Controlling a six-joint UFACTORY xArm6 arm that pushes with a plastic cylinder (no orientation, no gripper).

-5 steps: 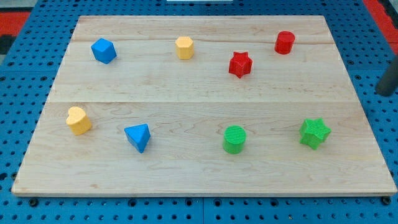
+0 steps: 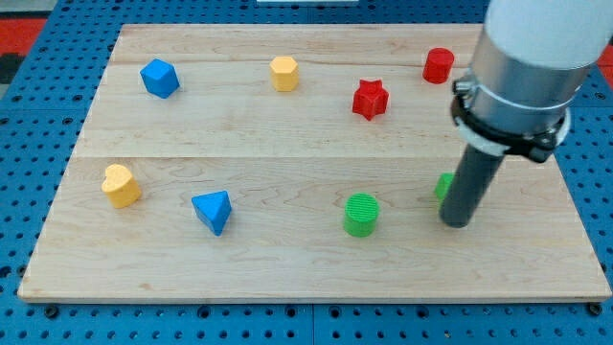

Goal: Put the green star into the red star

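Observation:
The green star [image 2: 443, 186] lies at the board's right, mostly hidden behind my rod; only its left edge shows. My tip [image 2: 457, 223] rests on the board right at the star, on its bottom side in the view. The red star [image 2: 370, 99] sits toward the view's top, up and left of the green star, well apart from it.
A green cylinder [image 2: 361, 215] stands left of my tip. A red cylinder [image 2: 439, 65] is at the top right. A yellow hexagon [image 2: 283, 73] and a blue block [image 2: 159, 78] lie along the top. A yellow heart [image 2: 121, 186] and a blue triangle [image 2: 213, 211] sit at the lower left.
The arm has come in from the view's right and now stands over the green star, covering most of it. The star seems shifted slightly left and up. Other blocks have not moved.

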